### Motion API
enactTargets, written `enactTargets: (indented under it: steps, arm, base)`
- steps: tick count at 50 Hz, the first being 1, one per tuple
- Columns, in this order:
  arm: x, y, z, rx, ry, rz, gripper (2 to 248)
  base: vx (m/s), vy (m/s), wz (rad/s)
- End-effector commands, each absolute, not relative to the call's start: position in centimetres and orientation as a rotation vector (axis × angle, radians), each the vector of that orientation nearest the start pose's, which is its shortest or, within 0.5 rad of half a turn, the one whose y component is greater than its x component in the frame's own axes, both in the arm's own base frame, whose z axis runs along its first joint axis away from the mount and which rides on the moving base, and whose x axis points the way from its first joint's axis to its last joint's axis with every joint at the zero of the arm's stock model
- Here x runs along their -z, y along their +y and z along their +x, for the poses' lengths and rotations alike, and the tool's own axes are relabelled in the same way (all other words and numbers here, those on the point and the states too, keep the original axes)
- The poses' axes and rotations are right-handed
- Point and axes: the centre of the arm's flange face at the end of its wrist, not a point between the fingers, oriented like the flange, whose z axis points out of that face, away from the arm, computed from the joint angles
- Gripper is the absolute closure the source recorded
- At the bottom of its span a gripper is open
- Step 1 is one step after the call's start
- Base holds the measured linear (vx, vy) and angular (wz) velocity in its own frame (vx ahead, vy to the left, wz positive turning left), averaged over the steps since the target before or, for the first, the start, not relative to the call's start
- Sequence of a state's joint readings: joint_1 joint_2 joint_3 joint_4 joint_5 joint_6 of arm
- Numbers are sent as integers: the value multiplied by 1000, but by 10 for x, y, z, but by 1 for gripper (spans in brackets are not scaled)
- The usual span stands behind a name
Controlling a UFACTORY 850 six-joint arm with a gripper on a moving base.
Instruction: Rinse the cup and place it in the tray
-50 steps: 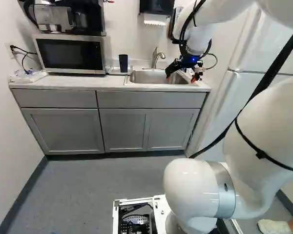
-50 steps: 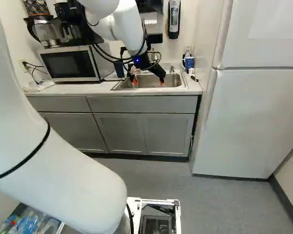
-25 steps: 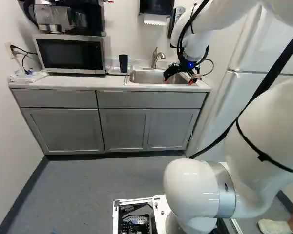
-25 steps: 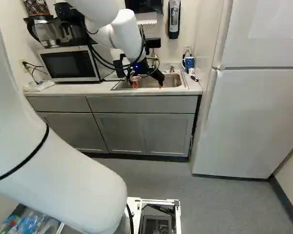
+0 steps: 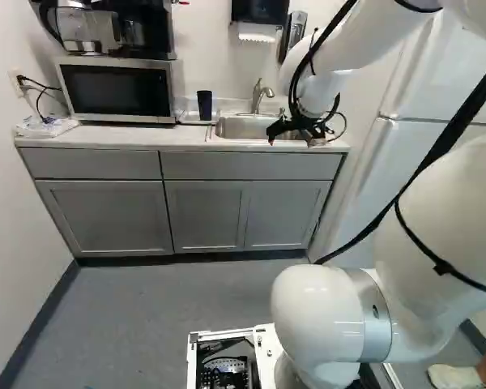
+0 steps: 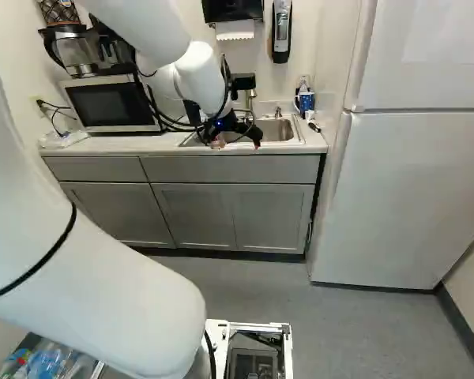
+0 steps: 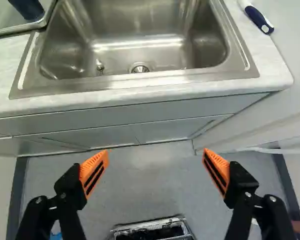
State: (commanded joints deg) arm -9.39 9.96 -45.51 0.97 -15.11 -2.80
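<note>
Wrist view, blue cup (image 7: 28,7) in tray (image 7: 1,16)

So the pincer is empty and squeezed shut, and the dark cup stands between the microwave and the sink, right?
Not quite: the pincer is empty but wide open, its two orange pads far apart, as the wrist view shows. The dark cup does stand between the microwave and the sink.

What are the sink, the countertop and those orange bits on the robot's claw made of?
The sink looks like brushed stainless steel: grey, with soft, streaky reflections. The countertop seems a pale, faintly mottled laminate, though stone is possible. The orange pads, matte and ribbed, are probably plastic or rubber.
</note>
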Motion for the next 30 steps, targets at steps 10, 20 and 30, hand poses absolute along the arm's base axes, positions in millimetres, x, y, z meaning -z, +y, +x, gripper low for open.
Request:
enactTargets:
  steps: [10, 20, 30]
  arm:
    - [-541, -62, 415, 1171, 178, -2978, 3]
    - [-519, -55, 407, 1247, 159, -2946, 3]
    - [-496, -46, 395, 1330, 137, -2908, 3]
  base:
    - [0, 0, 0]
    - [0, 0, 0]
    - [0, 0, 0]
